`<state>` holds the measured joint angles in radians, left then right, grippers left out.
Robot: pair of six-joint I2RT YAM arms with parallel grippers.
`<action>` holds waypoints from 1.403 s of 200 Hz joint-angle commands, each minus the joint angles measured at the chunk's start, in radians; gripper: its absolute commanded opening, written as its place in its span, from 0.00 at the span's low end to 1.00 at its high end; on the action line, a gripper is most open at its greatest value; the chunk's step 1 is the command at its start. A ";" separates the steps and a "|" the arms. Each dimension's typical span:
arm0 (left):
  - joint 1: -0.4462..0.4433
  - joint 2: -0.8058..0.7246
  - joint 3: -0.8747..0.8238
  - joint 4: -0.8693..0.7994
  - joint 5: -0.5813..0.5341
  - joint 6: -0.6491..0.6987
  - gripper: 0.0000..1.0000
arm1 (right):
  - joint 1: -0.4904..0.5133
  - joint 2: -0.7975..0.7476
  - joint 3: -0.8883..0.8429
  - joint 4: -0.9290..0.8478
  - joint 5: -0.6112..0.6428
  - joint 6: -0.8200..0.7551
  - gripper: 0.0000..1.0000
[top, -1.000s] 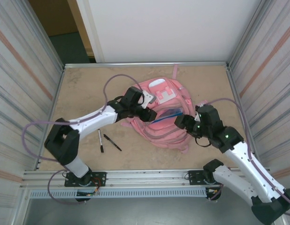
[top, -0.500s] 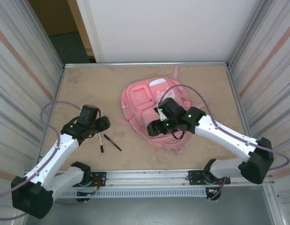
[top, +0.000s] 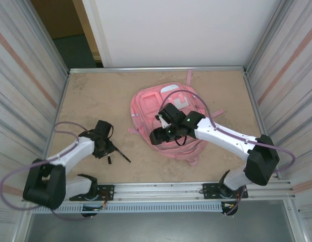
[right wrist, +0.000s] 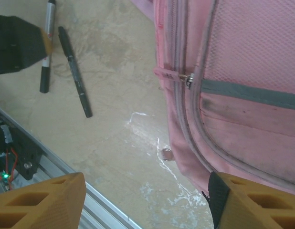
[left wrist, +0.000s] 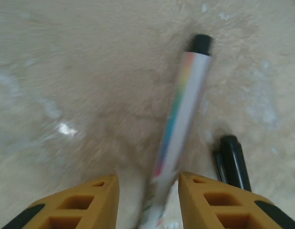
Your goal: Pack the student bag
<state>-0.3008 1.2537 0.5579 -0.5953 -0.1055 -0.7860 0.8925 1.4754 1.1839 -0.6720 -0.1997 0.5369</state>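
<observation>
Beige table (top: 95, 96), three things.
Student bag (top: 146, 108) centre; silver pen (right wrist: 45, 71) and black pen (right wrist: 75, 71) side by side, near left.

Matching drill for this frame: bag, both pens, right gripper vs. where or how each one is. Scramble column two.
Column one
1. student bag
2. silver pen
3. black pen
4. right gripper

Column two
A. lying on the table, just outside the fingers of the left gripper
B. open, over the bag's edge that faces the pens
C. pink, the biggest thing on the table
D. between the open fingers of the left gripper

Pairs: 1-C, 2-D, 3-A, 4-B
</observation>
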 commanded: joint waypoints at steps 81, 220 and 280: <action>0.012 -0.098 0.061 -0.043 0.010 0.003 0.06 | 0.019 0.049 0.026 0.078 -0.106 0.033 0.69; 0.012 -0.378 0.099 0.116 0.574 -0.153 0.06 | 0.125 0.372 0.143 0.498 -0.393 0.134 0.49; 0.011 -0.397 -0.002 0.212 0.668 -0.216 0.13 | 0.119 0.434 0.200 0.478 -0.426 0.154 0.13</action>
<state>-0.2897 0.8783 0.5793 -0.4282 0.4805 -0.9722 1.0191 1.8984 1.3479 -0.2157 -0.5804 0.6788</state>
